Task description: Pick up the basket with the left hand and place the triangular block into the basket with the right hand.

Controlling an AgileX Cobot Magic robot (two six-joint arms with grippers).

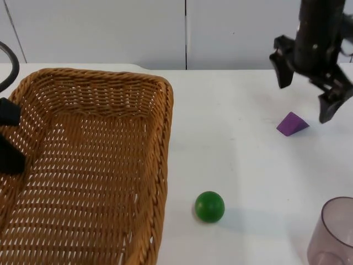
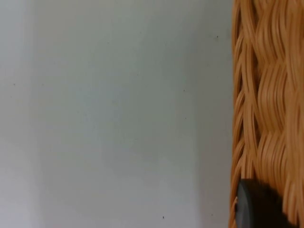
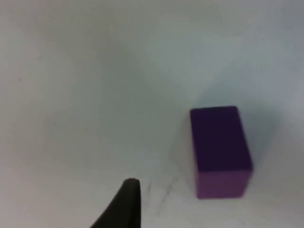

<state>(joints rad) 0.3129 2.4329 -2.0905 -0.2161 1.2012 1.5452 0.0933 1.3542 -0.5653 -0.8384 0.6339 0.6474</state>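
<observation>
While my left hand point(image 1: 8, 135) pinches the wicker basket point(image 1: 88, 165) by its rim, one green ball point(image 1: 209, 206) and one clear cup point(image 1: 333, 232) sit nearer the camera. Farther back, one purple triangular block point(image 1: 292, 123) lies on the counter point(image 1: 231, 143) — just below my right hand point(image 1: 309, 94), fingers spread.

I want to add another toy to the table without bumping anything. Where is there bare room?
Bare table lies between the basket and the purple block, up to the wall, and between the green ball and the cup. It is crowded at the block, where the open right gripper hovers. The left gripper grips the basket's wall.
</observation>
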